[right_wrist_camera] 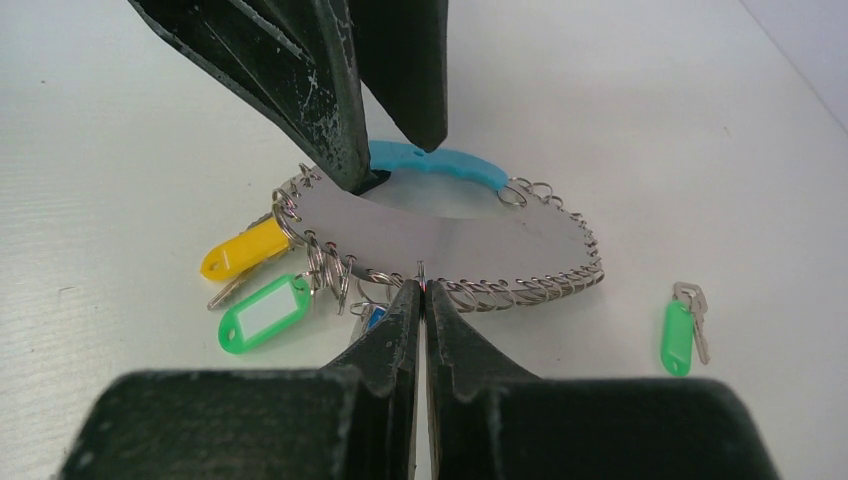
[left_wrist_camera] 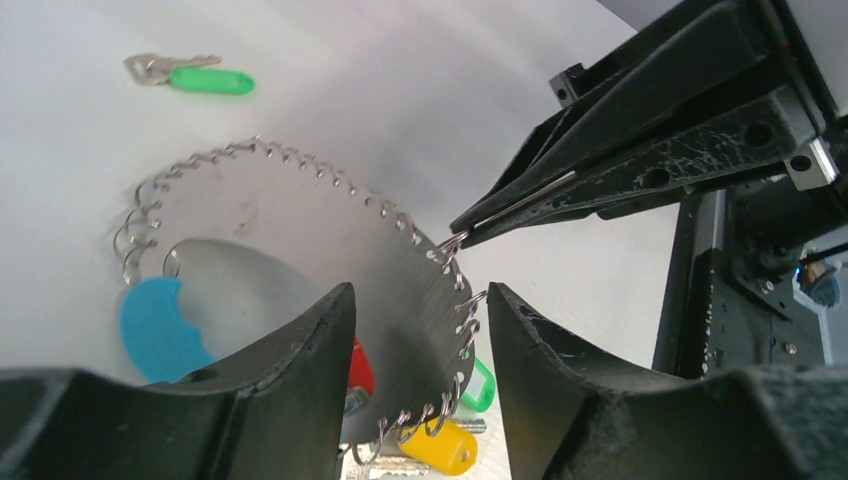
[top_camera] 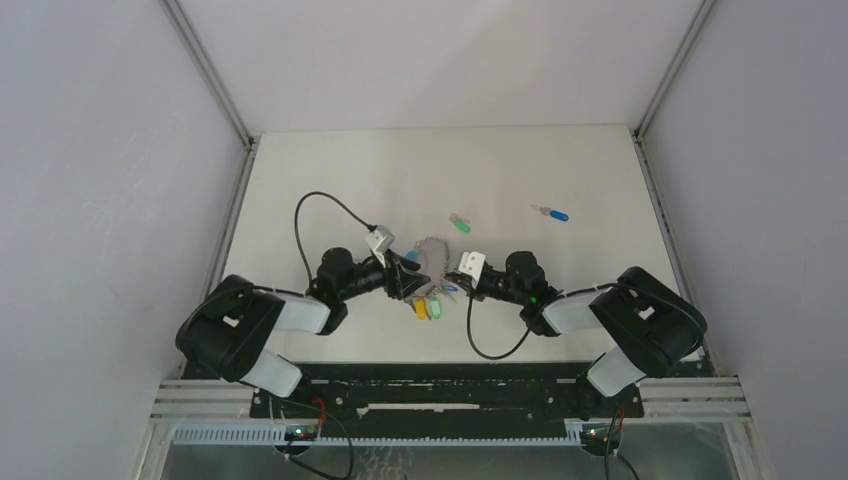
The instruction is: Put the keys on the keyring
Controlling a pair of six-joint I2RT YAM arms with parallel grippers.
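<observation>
The keyring (top_camera: 432,252) is a flat grey plate (right_wrist_camera: 450,235) edged with small wire rings, with a turquoise sleeve (right_wrist_camera: 430,160) on its far arc. My right gripper (right_wrist_camera: 421,290) is shut on one small ring at the plate's near edge. My left gripper (left_wrist_camera: 420,300) is open and straddles the plate's rim (left_wrist_camera: 300,230), with a gap at one finger. A yellow-headed key (right_wrist_camera: 245,252), a green tag (right_wrist_camera: 262,312) and a red tag (left_wrist_camera: 360,370) hang from the rings. A green key (top_camera: 460,224) and a blue key (top_camera: 552,213) lie loose on the table.
The white table (top_camera: 330,180) is walled on the left, right and back. The green key (right_wrist_camera: 678,335) lies behind the keyring, slightly to the right. The left arm's black cable (top_camera: 305,225) loops over the table. Both arms meet nose to nose at the keyring.
</observation>
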